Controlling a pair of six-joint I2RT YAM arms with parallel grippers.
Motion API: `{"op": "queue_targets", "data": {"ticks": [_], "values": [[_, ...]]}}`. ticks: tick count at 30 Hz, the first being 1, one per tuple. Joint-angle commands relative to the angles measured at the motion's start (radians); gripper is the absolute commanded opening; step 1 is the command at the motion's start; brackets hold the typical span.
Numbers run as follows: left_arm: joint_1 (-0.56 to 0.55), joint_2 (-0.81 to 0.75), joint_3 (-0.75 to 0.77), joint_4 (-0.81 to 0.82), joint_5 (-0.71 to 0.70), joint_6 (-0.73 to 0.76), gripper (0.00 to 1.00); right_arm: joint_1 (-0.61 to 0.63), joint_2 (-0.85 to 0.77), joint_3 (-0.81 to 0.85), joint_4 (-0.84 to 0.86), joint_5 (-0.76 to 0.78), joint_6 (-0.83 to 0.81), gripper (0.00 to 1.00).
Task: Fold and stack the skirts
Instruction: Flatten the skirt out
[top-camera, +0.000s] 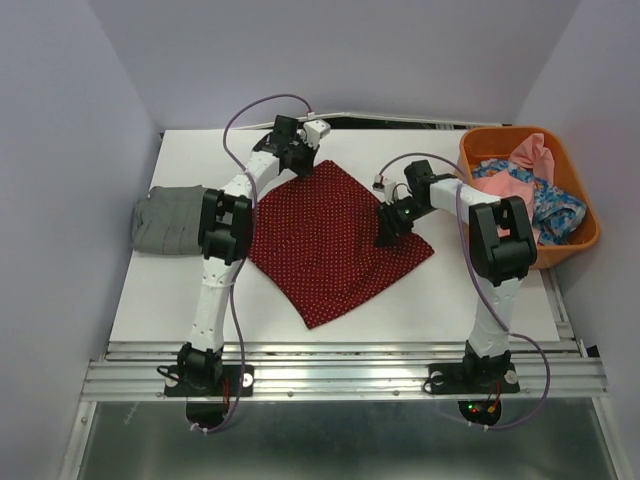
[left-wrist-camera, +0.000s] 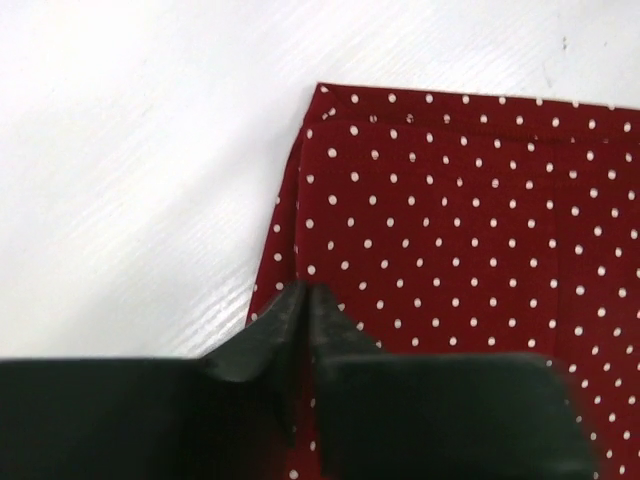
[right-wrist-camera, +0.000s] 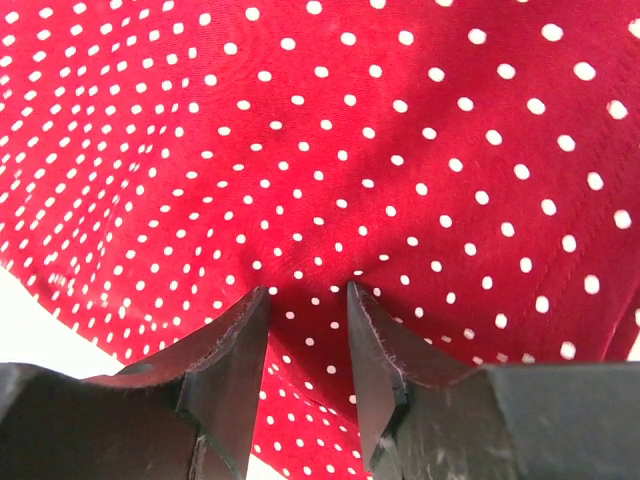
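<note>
A dark red cloth skirt with tiny white dots (top-camera: 330, 240) is spread flat as a diamond in the middle of the top view, on the white table (top-camera: 150, 300). Its upper corner is reached by the left gripper (left-wrist-camera: 303, 292); in the left wrist view the jaws are seen drawn almost together over the skirt's left edge, with the hem running in between the tips. The skirt's right side is met by the right gripper (right-wrist-camera: 307, 290), whose jaws are held partway closed on a pucker of the red cloth, with creases fanning out from the gap. A plain grey skirt (top-camera: 170, 220) is seen folded at the left edge of the table. At the upper right, a bright blue flower-print skirt (top-camera: 560, 210) and a pink cloth (top-camera: 525, 160) are held in an orange plastic basket (top-camera: 500, 132).
</note>
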Motion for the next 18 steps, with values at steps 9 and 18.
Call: {"op": "queue_targets", "data": {"ticks": [9,18], "values": [[-0.044,-0.279,-0.294,0.055,0.175,0.164,0.00,0.068,-0.043,-0.144,-0.036,-0.141,0.146,0.43],[-0.093,-0.491,-0.658,0.041,0.235,0.429,0.00,0.096,-0.135,-0.258,0.054,-0.224,0.243,0.45]]}}
